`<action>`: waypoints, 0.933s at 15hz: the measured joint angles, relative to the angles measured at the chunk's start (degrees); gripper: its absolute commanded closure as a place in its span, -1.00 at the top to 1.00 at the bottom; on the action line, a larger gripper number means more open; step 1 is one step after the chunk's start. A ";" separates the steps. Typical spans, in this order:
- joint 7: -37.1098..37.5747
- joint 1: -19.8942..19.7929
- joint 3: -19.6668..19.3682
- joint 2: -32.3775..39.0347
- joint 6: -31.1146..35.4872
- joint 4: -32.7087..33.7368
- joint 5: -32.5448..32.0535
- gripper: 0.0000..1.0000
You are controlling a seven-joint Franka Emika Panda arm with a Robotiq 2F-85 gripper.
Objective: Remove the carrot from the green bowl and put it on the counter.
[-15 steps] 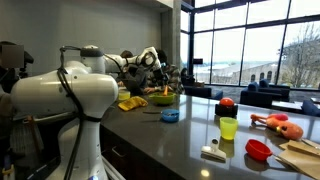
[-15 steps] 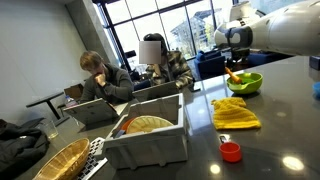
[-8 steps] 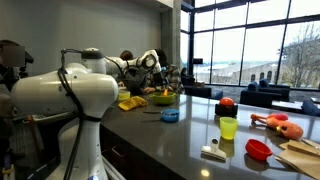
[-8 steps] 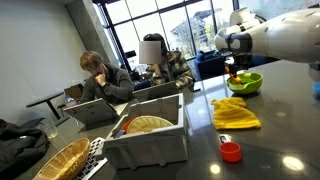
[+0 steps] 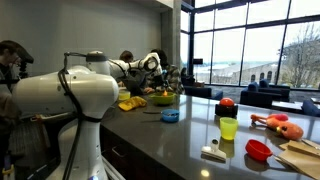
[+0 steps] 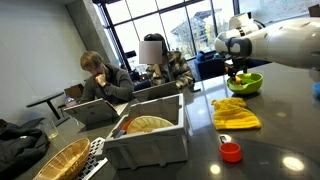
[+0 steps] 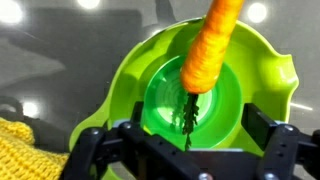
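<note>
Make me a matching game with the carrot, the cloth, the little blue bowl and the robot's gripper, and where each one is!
Things:
1. carrot
2. knitted cloth
3. small blue bowl
4. gripper

Places:
A. right over the green bowl, fingers apart
B. lying flat on the counter beside the green bowl
C. inside the green bowl, leaning against its side
D. standing by itself on the counter, away from the green bowl

Pairs: 1-C, 2-B, 3-D, 4-A
</note>
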 measured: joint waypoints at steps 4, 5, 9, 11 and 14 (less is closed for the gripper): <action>-0.01 -1.98 -1.09 2.09 0.39 0.19 1.32 1.00; -0.01 -2.33 -0.81 2.09 0.76 0.35 1.05 1.00; -0.01 -2.95 -0.41 2.09 1.06 1.65 0.97 1.00; -0.01 -3.05 -0.39 2.09 1.03 2.78 1.24 1.00; 0.00 -3.73 -0.32 2.09 0.84 5.32 3.42 1.00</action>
